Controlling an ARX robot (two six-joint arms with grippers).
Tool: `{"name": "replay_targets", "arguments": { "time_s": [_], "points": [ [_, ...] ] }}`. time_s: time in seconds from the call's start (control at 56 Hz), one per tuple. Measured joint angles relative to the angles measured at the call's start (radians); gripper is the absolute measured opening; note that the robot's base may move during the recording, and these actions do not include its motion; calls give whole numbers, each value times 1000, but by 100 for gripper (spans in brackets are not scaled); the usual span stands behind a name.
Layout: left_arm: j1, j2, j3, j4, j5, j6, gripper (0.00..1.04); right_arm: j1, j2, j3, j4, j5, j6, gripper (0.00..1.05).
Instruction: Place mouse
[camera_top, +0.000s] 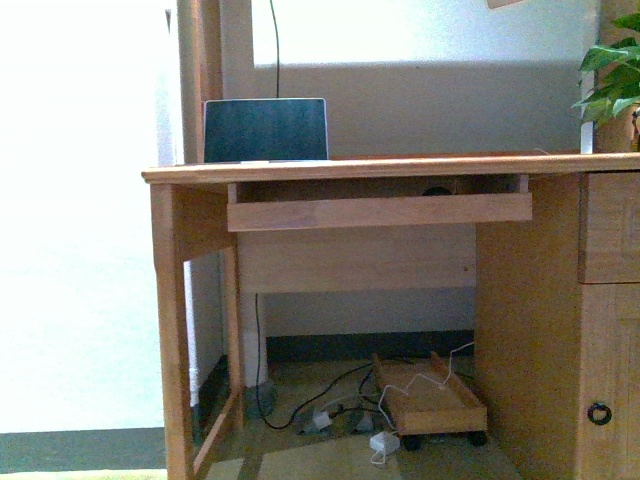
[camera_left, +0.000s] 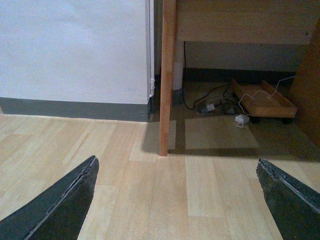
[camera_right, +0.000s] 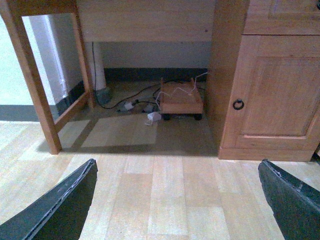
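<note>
In the front view a small dark rounded shape (camera_top: 435, 191), apparently the mouse, peeks over the front board of the pull-out tray (camera_top: 380, 211) under the wooden desk's top (camera_top: 400, 168); most of it is hidden. Neither arm shows in the front view. My left gripper (camera_left: 176, 162) is open and empty, low over the wooden floor in front of the desk's left leg (camera_left: 166, 75). My right gripper (camera_right: 177, 162) is open and empty, low over the floor facing the desk's kneehole. The mouse shows in neither wrist view.
A laptop (camera_top: 265, 130) stands open on the desk at the left. A plant (camera_top: 612, 75) stands at the right end. A cabinet door with a ring handle (camera_right: 238, 104) fills the desk's right side. A wheeled wooden stand (camera_top: 430, 400) and cables lie under the desk.
</note>
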Motion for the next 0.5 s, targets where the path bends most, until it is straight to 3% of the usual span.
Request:
{"name": "replay_targets", "arguments": {
  "time_s": [0.5],
  "points": [
    [0,0,0,0,0,0,97,0,0,0,0,0,0,97]
  ]
}}
